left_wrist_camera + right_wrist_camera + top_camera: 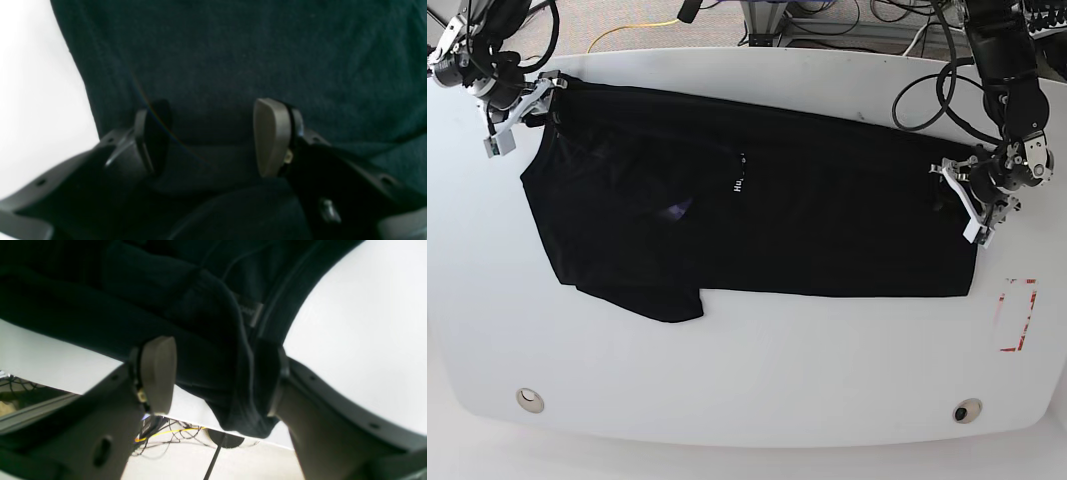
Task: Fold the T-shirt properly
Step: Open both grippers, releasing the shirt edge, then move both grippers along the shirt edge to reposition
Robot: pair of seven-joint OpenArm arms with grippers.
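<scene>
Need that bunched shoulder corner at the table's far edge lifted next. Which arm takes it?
Right. The right gripper already straddles the bunched corner of the T-shirt, fabric between its jaws; the left gripper sits at the opposite end.

White table: black T-shirt spread flat.

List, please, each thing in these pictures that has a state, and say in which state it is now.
T-shirt: spread flat on the white table, partly folded, one sleeve sticking out at the near edge.
Left gripper: jaws apart, over the shirt's edge; no cloth visibly pinched.
Right gripper: jaws apart, a bunched fold of the shirt between them at the table's edge; not yet visibly clamped.
</scene>
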